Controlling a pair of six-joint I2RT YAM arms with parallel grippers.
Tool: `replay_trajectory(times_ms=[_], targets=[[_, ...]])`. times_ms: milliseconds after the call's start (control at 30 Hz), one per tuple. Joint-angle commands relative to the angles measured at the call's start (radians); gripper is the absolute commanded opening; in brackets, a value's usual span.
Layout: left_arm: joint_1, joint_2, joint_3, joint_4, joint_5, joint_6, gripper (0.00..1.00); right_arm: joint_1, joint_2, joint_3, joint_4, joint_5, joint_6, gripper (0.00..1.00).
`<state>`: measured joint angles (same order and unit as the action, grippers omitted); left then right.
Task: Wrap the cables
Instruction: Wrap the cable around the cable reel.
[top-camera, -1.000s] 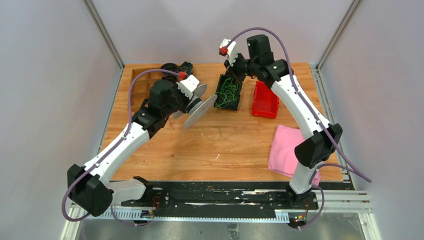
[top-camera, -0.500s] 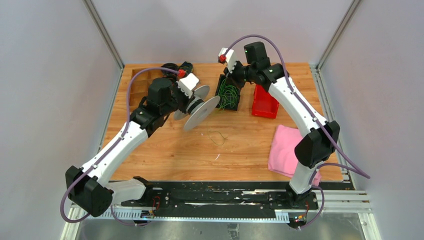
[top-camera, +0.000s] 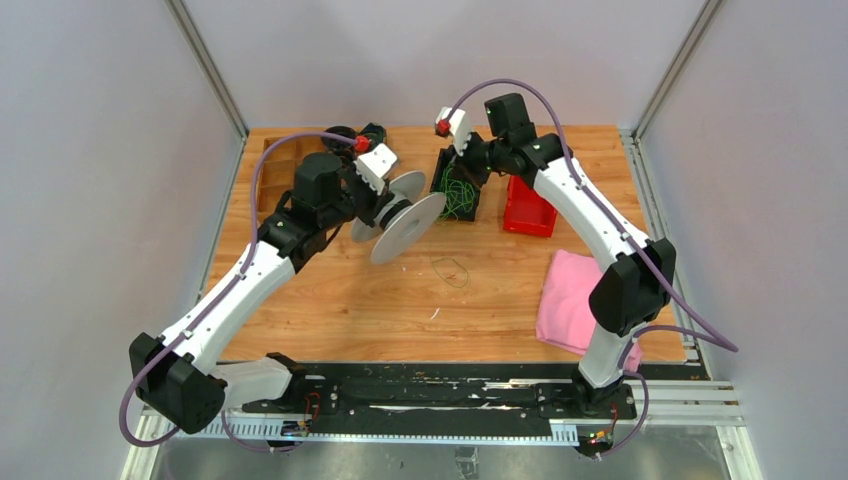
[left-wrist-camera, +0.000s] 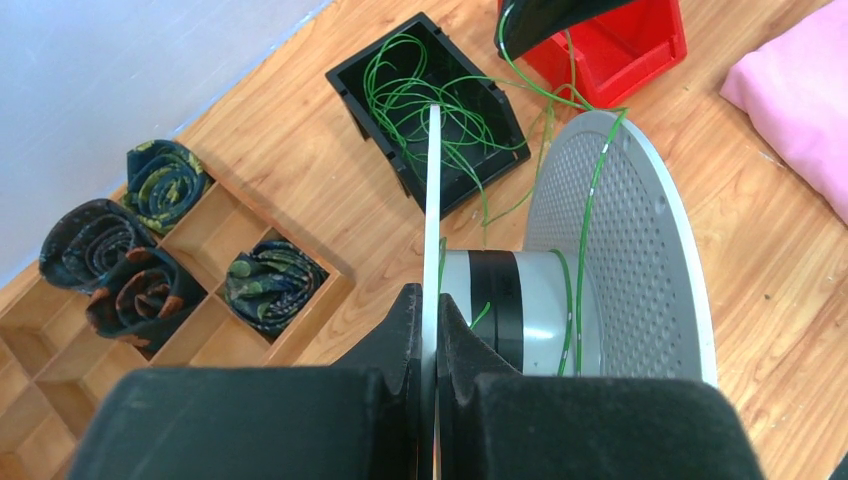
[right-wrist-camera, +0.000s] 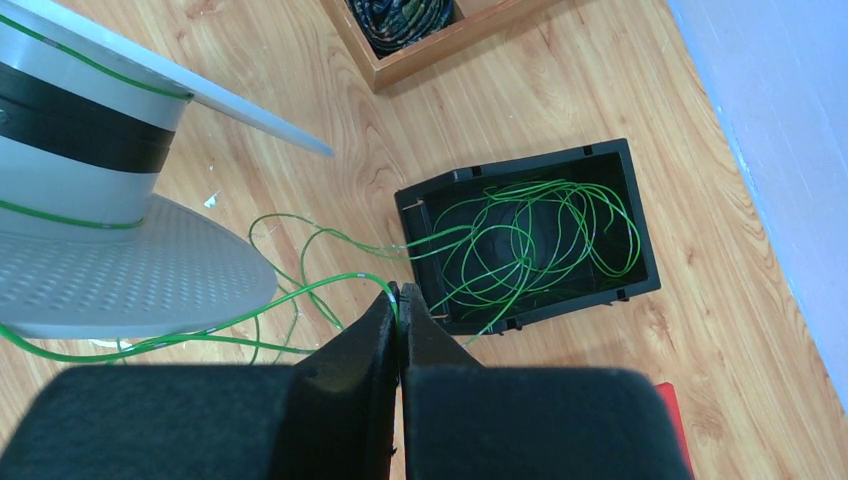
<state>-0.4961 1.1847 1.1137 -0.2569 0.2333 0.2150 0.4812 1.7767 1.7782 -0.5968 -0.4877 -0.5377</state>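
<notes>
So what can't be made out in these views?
Top view: the right gripper's hold on the cable is hidden under its own wrist.
Left wrist view: the spool core's far side faces away from the camera, so turns cannot be counted.
Right wrist view: the spool is cut off by the left edge.
Top view: the loose cable loop is too thin to trace its ends.

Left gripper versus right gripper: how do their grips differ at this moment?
The left gripper clamps the thin edge of one flange of the grey spool, a rigid disc; the right gripper pinches a thin, limp green cable. The left gripper carries the whole spool; the right gripper only holds the cable that leads to that spool. Both are shut.
</notes>
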Motion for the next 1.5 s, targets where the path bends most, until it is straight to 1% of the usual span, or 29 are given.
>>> replay_trajectory(times_ms=[0, 100, 267, 533, 967, 1467], targets=[[-0.006, -0.030, 0.054, 0.036, 0.041, -0.008, 0.00, -0.014, 0.007, -0.022, 0.020, 0.019, -0.005, 0.01], [-0.006, -0.030, 0.059, 0.025, 0.039, 0.007, 0.00, -0.022, -0.001, -0.036, 0.031, 0.044, -0.008, 0.01], [0.003, -0.035, 0.064, 0.012, 0.057, 0.010, 0.00, -0.065, -0.016, -0.047, 0.041, 0.042, -0.001, 0.01], [0.034, -0.045, 0.074, 0.021, 0.058, -0.023, 0.00, -0.143, -0.062, -0.121, 0.053, 0.000, 0.004, 0.01], [0.076, -0.039, 0.123, 0.050, 0.128, -0.159, 0.00, -0.150, -0.110, -0.255, 0.092, -0.090, 0.026, 0.01], [0.169, -0.037, 0.175, 0.098, 0.079, -0.396, 0.00, -0.149, -0.126, -0.337, 0.145, -0.147, 0.092, 0.01]])
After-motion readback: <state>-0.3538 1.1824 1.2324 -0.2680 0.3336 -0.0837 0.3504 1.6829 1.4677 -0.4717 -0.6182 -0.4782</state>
